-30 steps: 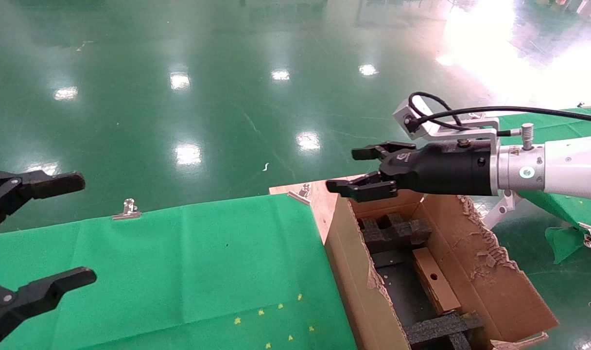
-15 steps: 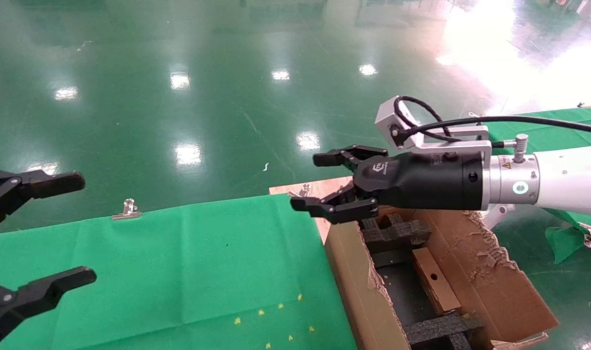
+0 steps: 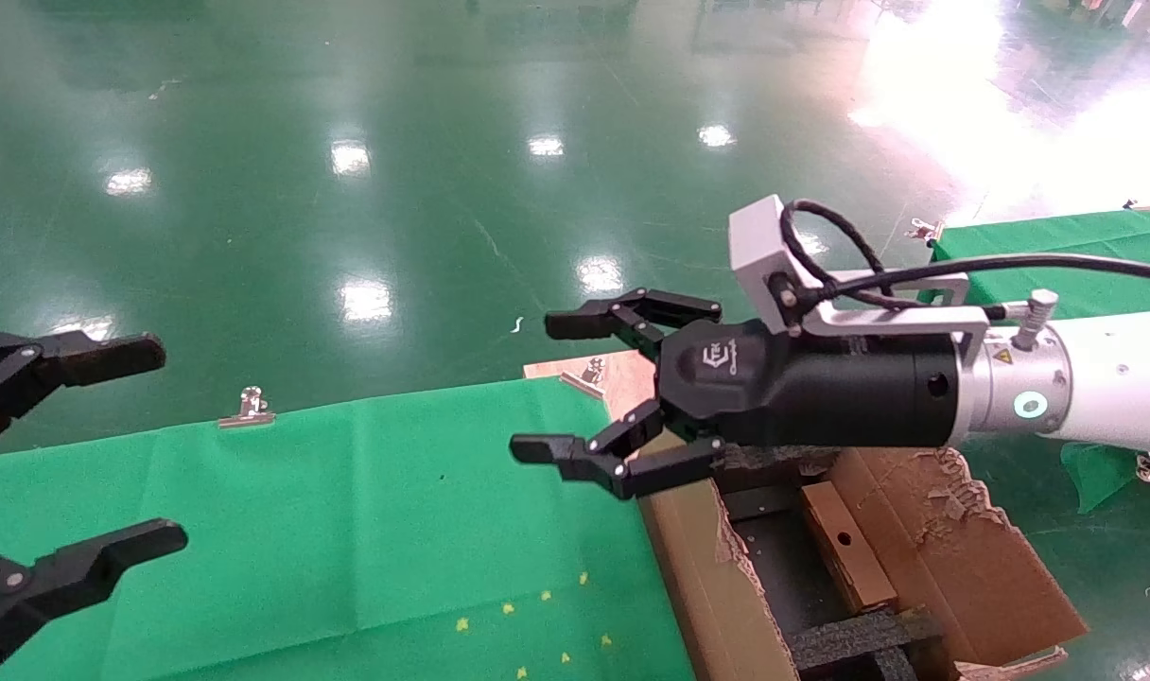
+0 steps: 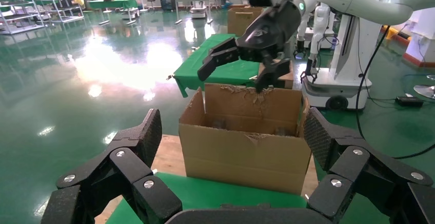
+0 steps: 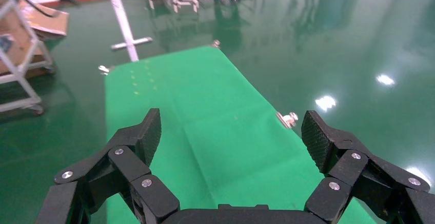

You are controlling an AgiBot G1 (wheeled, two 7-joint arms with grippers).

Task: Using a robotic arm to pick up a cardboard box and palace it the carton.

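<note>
Right end effector (image 3: 561,392) at frame centre, fingers spread wide, holding nothing, above the carton (image 3: 698,567) edge, cardboard box (image 3: 845,549) lying inside the carton, lower right, left end effector (image 3: 74,449) open at far left

1. Floor (image 3: 395,142): glossy green, mirror-like glare.
2. Table cloth (image 3: 348,511): matt green fabric, creased.
3. Carton (image 3: 925,530): rough brown corrugated cardboard, ragged edges.
4. Robotic arm (image 3: 1114,388): glossy white shell; right gripper (image 3: 575,392) matt black.

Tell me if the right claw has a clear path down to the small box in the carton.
Probably yes. The right claw hangs open and empty beside the carton, whose top is open; the cardboard box lies uncovered between foam inserts.
</note>
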